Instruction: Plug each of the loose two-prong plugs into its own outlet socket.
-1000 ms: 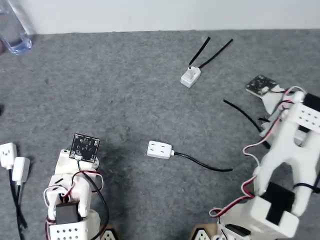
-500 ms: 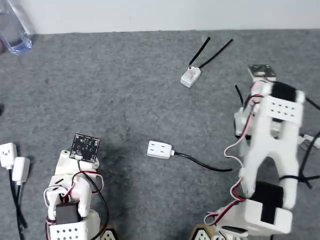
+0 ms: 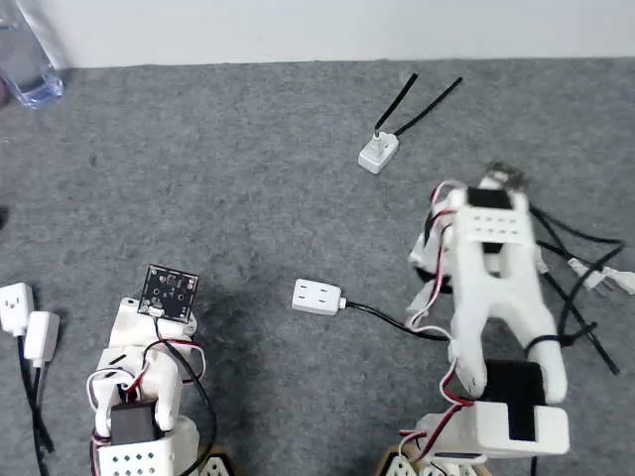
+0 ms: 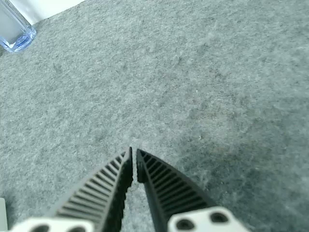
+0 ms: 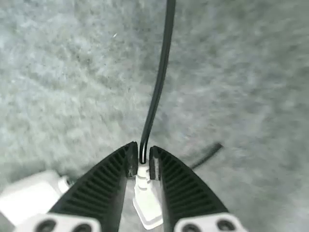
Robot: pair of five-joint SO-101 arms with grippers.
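Plainly white plug, black cord

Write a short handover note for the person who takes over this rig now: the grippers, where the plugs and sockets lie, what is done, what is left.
Left gripper: fingers shut, empty, above the grey carpet.
Right gripper: fingers shut on a white plug, with its black cord leading away.
Centre socket: flat on the carpet, slots free.
Back piece: white, with two black cords; I cannot tell whether it is a plug or a socket.
Edge pair: two white pieces side by side; I cannot tell whether they are joined.
Done: one plug is gripped.
Left: insert it, then the others.
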